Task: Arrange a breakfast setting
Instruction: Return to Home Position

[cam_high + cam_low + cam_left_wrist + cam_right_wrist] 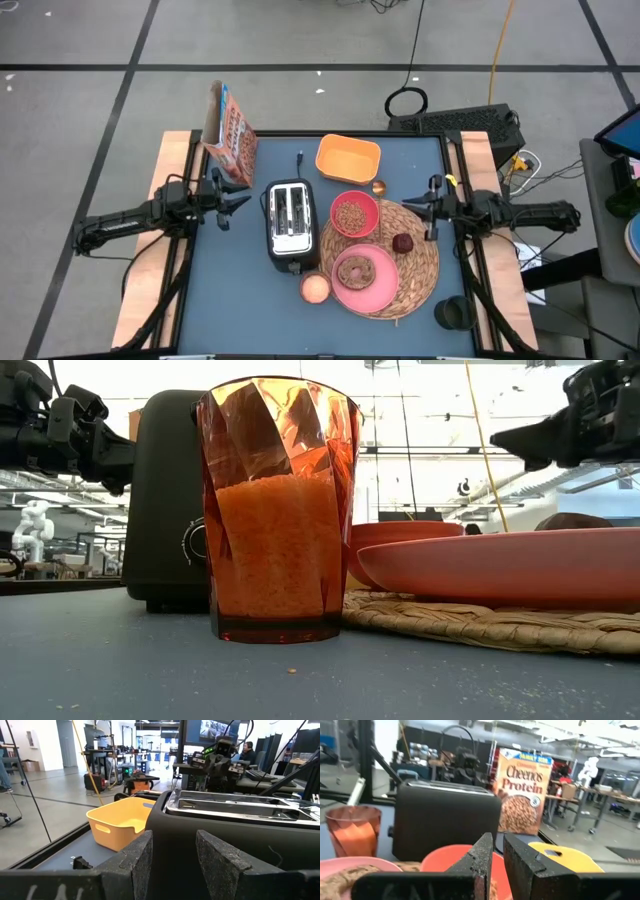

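Orange tumbler (278, 510) stands nearest; left hand (232, 200) part-open, right hand (418, 207) nearly closed, both empty.

The high view looks straight down on the whole surface (230, 290). The low view sits at surface level, very near the orange tumbler (278, 510). Each wrist view faces the toaster (291, 222) from an opposite side; all four views share it

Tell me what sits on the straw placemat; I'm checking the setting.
On the placemat: a pink plate holding a ring-shaped bread, a bowl of brown cereal, and a dark-red fruit. The mat beneath them is visible.
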### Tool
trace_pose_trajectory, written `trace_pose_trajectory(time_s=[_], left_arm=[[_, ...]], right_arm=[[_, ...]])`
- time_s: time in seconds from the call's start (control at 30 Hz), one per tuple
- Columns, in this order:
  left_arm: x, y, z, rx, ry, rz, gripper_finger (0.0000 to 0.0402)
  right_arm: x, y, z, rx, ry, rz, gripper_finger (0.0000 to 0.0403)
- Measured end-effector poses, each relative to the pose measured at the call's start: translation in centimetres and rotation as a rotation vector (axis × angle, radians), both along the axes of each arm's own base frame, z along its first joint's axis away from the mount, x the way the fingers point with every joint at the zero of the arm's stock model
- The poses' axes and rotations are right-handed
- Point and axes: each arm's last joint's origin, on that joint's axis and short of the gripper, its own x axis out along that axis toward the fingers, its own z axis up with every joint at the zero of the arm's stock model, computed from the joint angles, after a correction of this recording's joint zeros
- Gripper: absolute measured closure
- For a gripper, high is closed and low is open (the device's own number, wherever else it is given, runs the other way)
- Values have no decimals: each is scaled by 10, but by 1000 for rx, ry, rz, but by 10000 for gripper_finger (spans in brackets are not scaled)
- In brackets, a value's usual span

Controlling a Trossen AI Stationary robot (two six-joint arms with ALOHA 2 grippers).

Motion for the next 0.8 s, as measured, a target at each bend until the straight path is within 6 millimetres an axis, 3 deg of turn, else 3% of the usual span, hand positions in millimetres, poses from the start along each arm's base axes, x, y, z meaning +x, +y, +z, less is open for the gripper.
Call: trace_pose_trajectory(time_s=[0.4, 0.8], left_arm=[[0, 0, 0, 0, 0, 0, 243], [0, 0, 0, 0, 0, 0, 243]], right_arm=[[0, -2, -10, 56, 93, -20, 365], [0, -3, -1, 58, 7, -19, 365]])
